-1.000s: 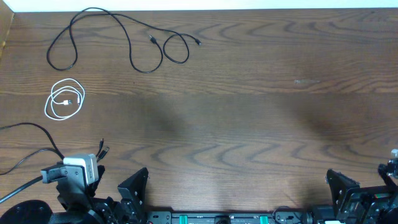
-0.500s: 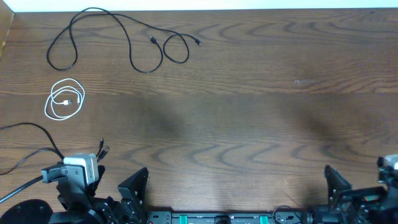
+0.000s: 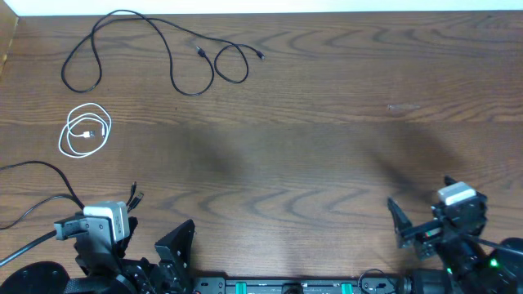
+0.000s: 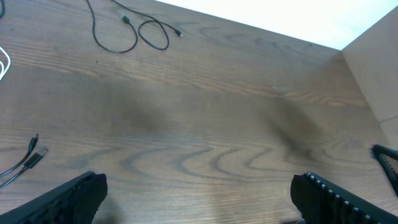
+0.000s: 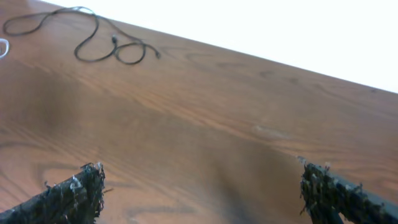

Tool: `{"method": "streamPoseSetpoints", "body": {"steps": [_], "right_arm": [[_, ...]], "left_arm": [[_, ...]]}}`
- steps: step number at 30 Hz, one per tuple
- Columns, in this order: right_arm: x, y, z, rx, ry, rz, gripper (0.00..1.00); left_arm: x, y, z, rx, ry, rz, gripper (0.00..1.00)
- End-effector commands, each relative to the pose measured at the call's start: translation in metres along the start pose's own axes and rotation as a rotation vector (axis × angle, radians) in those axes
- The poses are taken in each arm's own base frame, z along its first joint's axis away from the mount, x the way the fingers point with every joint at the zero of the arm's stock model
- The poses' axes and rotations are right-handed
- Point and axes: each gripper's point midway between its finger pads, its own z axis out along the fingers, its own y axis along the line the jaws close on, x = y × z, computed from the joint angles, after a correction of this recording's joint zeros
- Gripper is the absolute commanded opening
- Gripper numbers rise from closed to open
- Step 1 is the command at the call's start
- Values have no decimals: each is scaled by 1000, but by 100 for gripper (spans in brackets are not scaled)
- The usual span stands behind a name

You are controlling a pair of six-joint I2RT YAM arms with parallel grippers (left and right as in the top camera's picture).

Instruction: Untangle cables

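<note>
At the left edge the white cable (image 3: 85,133) lies coiled, apart from the black cable (image 3: 170,55) sprawled across the upper left. Both look light and limp, so a pinch near a plug should hold best. Lower left, the left gripper (image 4: 198,186) gapes empty. Lower right, the right gripper (image 5: 202,186) likewise.

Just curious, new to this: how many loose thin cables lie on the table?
3: a black cable sprawled far left, a white cable coiled nearer, left edge, another black one by the left gripper. Black leads by the left arm are that loose cable.
</note>
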Motion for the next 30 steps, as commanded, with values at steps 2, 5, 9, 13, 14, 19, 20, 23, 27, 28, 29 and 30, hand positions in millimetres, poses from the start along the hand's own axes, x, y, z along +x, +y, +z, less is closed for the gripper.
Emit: {"method": "streamPoseSetpoints", "body": {"steps": [2,5,9,13,14,19,20,23,27,28,29,30], "right_arm": [[15,14,16,-90,-65,-47,99],[21,13,25,-89,-107,-65,99],[26,10,36,-77,-155,-88,99],[28,7,45,-63,-215,-114,99],[28,6,47,-61,-228,-115,99],[32,3,57,-51,-293,-109,99],[33,3,59,-49,-304,-102,99],[36,1,66,-50,-329,-79,99],[44,-1,75,-52,-347,-60,99],[47,-2,78,-52,-352,-51,99],[49,-3,80,-48,-355,-41,99],[53,-4,83,-44,-358,-28,99]], "left_arm": [[0,1,0,-7,-1,11,99],[0,1,0,-7,-1,10,99],[0,1,0,-7,-1,11,99],[0,1,0,-7,-1,11,99],[0,1,0,-7,-1,10,99],[0,1,0,-7,-1,10,99],[0,1,0,-7,-1,11,99],[0,1,0,-7,-1,10,99],[0,1,0,-7,-1,11,99],[0,1,0,-7,-1,10,99],[0,1,0,-7,-1,10,99],[0,1,0,-7,-1,11,99]]}}
